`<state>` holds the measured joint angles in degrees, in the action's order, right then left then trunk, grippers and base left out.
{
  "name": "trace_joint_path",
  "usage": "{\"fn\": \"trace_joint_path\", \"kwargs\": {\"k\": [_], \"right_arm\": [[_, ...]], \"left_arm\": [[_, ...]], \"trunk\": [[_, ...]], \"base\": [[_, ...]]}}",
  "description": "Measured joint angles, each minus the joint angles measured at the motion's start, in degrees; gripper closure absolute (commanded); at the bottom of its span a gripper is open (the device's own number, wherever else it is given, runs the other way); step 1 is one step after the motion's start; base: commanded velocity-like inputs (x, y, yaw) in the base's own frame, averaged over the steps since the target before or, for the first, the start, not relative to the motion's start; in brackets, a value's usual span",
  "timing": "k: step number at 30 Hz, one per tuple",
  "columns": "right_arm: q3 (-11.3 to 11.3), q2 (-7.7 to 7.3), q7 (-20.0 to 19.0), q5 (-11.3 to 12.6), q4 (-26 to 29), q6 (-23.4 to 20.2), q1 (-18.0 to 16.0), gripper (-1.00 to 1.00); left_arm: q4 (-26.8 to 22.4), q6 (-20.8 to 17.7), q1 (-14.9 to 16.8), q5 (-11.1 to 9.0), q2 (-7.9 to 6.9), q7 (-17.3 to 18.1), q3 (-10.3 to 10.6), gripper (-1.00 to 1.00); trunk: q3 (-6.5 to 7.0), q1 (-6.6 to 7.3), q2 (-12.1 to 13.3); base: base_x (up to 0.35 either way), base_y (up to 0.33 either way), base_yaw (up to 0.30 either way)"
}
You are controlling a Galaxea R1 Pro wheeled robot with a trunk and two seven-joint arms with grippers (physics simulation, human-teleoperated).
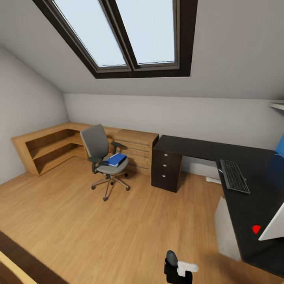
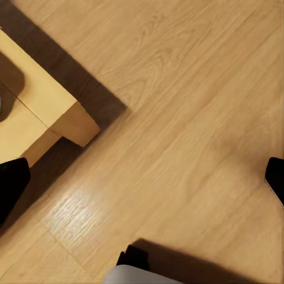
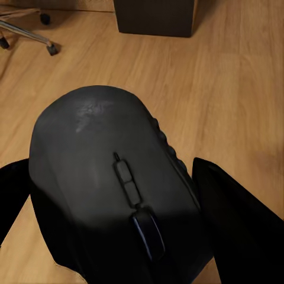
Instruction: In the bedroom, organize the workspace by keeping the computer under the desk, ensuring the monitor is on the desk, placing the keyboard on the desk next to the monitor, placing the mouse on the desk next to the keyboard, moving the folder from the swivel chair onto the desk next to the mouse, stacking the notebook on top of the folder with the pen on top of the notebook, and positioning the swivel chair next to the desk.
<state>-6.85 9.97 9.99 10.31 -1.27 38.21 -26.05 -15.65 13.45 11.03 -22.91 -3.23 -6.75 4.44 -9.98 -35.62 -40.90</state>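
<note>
My right gripper (image 3: pixel 127 213) is shut on the black mouse (image 3: pixel 100 154), low over the wooden floor; from the head camera the gripper (image 1: pixel 177 272) is at the bottom edge with the mouse (image 1: pixel 170 258) in it. My left gripper (image 2: pixel 142 180) hangs open over bare floor. The grey swivel chair (image 1: pixel 103 152) stands away from the desk with the blue folder (image 1: pixel 116 159) on its seat. On the black desk (image 1: pixel 189 146) lie the keyboard (image 1: pixel 234 176) and, nearer, the monitor (image 1: pixel 272 227) with a small red object beside it. The notebook and the pen are out of view.
A light wooden shelf unit (image 1: pixel 51 146) runs along the back left wall. A pale grey box (image 1: pixel 227 230) stands on the floor under the desk. The black drawer unit (image 1: pixel 166 170) is between chair and desk. A pale wooden furniture corner (image 2: pixel 59 112) lies by my left gripper.
</note>
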Motion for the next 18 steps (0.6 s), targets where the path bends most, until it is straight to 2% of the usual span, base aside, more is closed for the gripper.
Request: {"fn": "trace_joint_path", "kwargs": {"k": [18], "right_arm": [[-0.05,-0.34,-0.01,0.12,0.00,-0.03,0.46,1.00]], "left_arm": [[0.00,0.09,0.00,0.16,0.02,0.00,0.00,-1.00]], "trunk": [[0.00,0.00,0.00]], "base": [[0.321,0.000,0.001]]}}
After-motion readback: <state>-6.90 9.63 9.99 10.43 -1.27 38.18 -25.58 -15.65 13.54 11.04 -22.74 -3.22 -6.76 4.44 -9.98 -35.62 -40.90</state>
